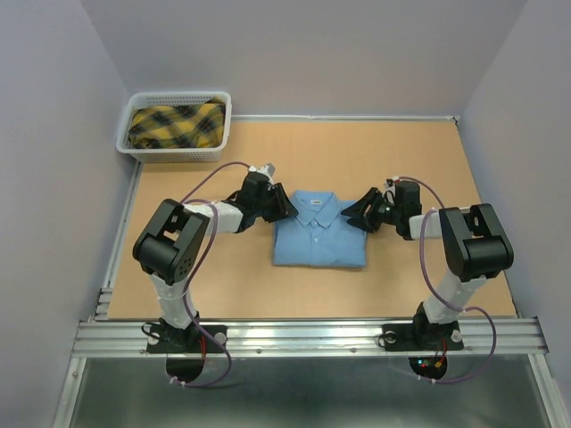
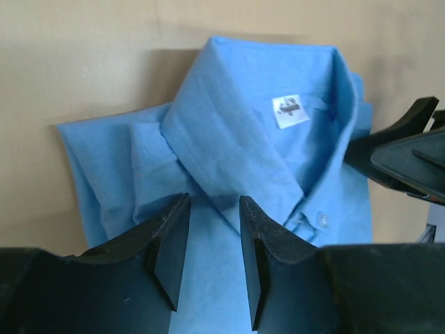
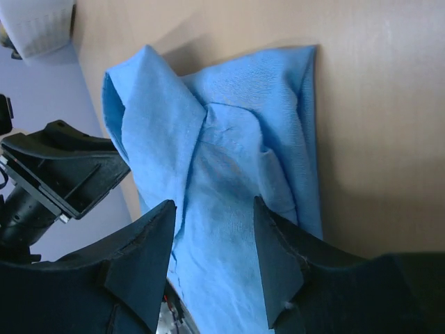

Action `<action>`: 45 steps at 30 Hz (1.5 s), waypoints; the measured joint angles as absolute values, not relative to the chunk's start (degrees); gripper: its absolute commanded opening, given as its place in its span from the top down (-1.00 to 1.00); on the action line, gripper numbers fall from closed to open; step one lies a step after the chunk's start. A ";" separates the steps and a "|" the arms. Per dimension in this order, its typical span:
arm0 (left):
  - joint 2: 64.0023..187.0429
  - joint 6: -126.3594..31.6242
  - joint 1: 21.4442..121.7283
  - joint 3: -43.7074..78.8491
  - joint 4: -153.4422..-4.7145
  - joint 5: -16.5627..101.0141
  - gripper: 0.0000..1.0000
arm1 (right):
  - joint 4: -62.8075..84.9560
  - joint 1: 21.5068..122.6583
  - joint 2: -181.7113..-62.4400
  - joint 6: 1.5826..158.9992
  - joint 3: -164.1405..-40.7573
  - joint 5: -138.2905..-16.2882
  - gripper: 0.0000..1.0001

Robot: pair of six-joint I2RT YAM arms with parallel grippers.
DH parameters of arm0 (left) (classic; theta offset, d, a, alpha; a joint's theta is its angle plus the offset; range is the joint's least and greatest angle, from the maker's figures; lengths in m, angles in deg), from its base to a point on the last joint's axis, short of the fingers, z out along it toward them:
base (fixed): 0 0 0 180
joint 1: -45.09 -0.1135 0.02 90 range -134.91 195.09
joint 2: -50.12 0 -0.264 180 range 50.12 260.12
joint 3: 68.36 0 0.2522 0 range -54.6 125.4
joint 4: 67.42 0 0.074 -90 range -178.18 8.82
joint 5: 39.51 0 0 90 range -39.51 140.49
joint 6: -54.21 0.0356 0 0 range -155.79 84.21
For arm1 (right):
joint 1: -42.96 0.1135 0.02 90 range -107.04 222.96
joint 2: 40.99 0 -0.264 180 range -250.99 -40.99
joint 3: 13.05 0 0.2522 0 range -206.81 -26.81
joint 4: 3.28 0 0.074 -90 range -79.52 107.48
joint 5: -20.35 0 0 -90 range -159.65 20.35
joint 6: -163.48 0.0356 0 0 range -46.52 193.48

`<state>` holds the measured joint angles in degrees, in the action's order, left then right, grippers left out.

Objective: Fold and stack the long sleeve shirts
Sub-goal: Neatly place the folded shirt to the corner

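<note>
One light blue long sleeve shirt (image 1: 318, 230) lies folded into a neat rectangle in the middle of the table, collar toward the back and buttons up. My left gripper (image 1: 284, 207) hovers at its left shoulder, open; in the left wrist view its jaws (image 2: 215, 200) stand apart over flat cloth just below the collar (image 2: 236, 132). My right gripper (image 1: 354, 217) is at the right shoulder, also open; the right wrist view shows its jaws (image 3: 213, 204) spread above the shirt (image 3: 229, 146), with nothing pinched between them.
A white basket (image 1: 134, 147) at the back left corner holds a yellow and black plaid cloth (image 1: 176, 126). The brown table (image 1: 401, 160) is walled on three sides. A metal rail (image 1: 303, 337) runs along the near edge by the arm bases.
</note>
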<state>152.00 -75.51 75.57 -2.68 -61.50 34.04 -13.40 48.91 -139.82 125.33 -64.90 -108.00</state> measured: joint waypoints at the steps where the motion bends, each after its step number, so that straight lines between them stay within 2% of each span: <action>1: 153.42 -75.53 75.00 -3.03 -59.99 33.84 0.10 | -14.14 48.89 -140.54 125.24 -64.24 -107.97 -0.08; 7: 153.93 -76.47 71.94 -7.35 -53.48 32.20 0.03 | -17.66 47.80 -140.87 124.17 -62.58 -107.47 -0.08; 10: 152.05 -76.72 70.12 -9.63 -52.71 31.81 -0.17 | -15.02 47.03 -138.95 122.18 -62.69 -105.79 -0.11; 11: 150.93 -76.74 69.64 -10.46 -53.15 31.92 -0.30 | -11.96 46.77 -136.78 120.46 -63.04 -104.56 -0.15; 13: 148.24 -76.63 68.75 -11.75 -54.64 32.25 -0.39 | -7.85 46.66 -133.26 118.49 -63.59 -102.34 -0.22; 14: 146.82 -76.65 68.59 -12.10 -56.14 32.38 -0.50 | -5.16 46.66 -130.66 117.35 -64.27 -100.94 -0.35; 19: 134.80 -74.53 68.77 -12.36 -63.05 33.60 -0.70 | 3.19 46.66 -121.83 114.93 -66.28 -97.72 -0.65; 23: 124.29 -71.43 68.77 -12.34 -68.91 36.66 -0.90 | 9.05 46.66 -117.55 114.99 -65.62 -96.76 -0.78; 27: 113.53 -68.28 68.75 -12.34 -76.67 42.69 -0.90 | 13.62 46.68 -112.19 117.07 -61.53 -96.41 -0.93; 32: 101.67 -64.72 68.73 -13.85 -83.27 50.21 -0.93 | 17.03 46.68 -104.02 120.35 -56.07 -95.36 -0.97; 38: 93.12 -64.17 68.70 -19.05 -87.75 53.27 -0.93 | 17.31 46.66 -103.89 122.80 -53.58 -95.01 -0.94; 45: 92.09 -66.42 68.70 -25.91 -89.48 49.23 -0.93 | 14.40 46.66 -108.50 123.91 -49.58 -96.70 -0.81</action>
<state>92.09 -66.42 68.70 -25.91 -89.48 49.23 14.40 46.66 -108.50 123.91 -49.58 -96.70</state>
